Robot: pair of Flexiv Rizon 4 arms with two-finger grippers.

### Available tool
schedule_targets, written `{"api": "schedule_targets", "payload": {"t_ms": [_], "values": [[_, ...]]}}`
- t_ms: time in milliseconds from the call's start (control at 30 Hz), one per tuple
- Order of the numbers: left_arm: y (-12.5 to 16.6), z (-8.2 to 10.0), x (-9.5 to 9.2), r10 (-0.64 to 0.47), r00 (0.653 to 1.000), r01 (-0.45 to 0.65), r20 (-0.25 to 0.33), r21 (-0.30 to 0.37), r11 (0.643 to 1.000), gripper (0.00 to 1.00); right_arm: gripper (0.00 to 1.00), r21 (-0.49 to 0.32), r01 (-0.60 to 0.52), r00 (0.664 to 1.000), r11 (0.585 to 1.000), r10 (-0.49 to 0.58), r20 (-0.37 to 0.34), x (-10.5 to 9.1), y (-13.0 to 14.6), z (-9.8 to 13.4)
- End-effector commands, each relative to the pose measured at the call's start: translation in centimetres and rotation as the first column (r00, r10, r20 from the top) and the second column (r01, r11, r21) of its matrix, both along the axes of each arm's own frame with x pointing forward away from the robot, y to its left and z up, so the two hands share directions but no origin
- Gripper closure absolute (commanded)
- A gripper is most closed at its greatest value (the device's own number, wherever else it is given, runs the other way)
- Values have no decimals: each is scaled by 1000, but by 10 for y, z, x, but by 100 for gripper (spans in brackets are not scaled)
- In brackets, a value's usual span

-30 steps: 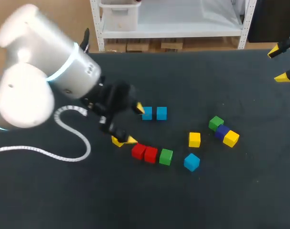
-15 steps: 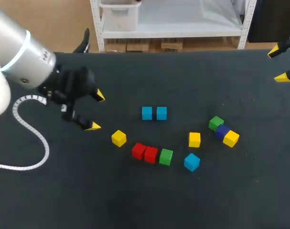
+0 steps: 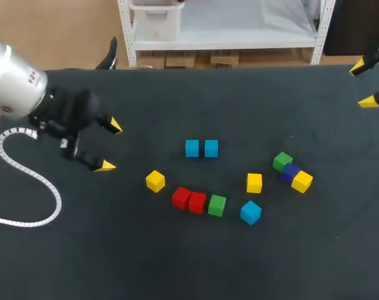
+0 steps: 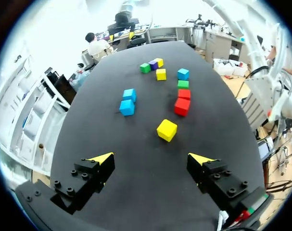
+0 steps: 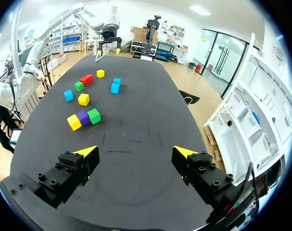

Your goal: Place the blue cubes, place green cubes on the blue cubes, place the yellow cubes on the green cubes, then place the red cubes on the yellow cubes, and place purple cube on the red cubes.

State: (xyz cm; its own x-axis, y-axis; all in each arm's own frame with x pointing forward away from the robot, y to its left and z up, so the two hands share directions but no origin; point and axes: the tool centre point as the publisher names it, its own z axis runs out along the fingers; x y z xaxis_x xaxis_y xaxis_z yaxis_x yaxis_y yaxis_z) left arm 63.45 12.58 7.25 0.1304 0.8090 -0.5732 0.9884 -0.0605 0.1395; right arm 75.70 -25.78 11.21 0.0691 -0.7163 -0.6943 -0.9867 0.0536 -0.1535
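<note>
Left wrist view first: our left gripper (image 4: 150,159) has its jaws spread wide with nothing in them, over bare table (image 4: 136,192). Dead ahead sits a lone yellow cube (image 4: 167,130). Past it is the row of red cubes (image 4: 182,106) ending in a green cube (image 4: 183,84), and the blue pair (image 4: 127,107) sits side by side off to one side. In the head view our right gripper (image 3: 363,85) is just as open and empty, parked at the far corner, well apart from everything. Nothing's stacked yet, so we reckon the stray blue cube (image 3: 251,212) comes first. It sits a bit askew beyond that row from the left jaws, roughly between both arms, so no obvious winner.
</note>
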Motion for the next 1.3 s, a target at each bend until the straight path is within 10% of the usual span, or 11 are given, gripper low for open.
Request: {"api": "schedule_targets", "payload": {"t_ms": [33, 733, 833, 1033, 1300], "values": [[11, 0, 6, -31, 998, 29, -59, -29, 999, 0, 0, 1, 0, 1000, 1000, 0, 1, 0, 0, 0], [9, 1, 2, -58, 997, 54, -48, -70, 996, 0, 0, 1, 0, 1000, 1000, 0, 1, 0, 0, 0], [9, 1, 2, -58, 997, 54, -48, -70, 996, 0, 0, -57, -11, 993, 998, 18, 118, 19, -23, 31], [9, 1, 2, -58, 997, 54, -48, -70, 996, 0, 0, -96, -338, 898, 936, 352, 264, -11, -3, 81], [9, 1, 2, -58, 997, 54, -48, -70, 996, 0, 0, -161, -542, 784, 825, 565, 258, -69, 35, 87]]}}
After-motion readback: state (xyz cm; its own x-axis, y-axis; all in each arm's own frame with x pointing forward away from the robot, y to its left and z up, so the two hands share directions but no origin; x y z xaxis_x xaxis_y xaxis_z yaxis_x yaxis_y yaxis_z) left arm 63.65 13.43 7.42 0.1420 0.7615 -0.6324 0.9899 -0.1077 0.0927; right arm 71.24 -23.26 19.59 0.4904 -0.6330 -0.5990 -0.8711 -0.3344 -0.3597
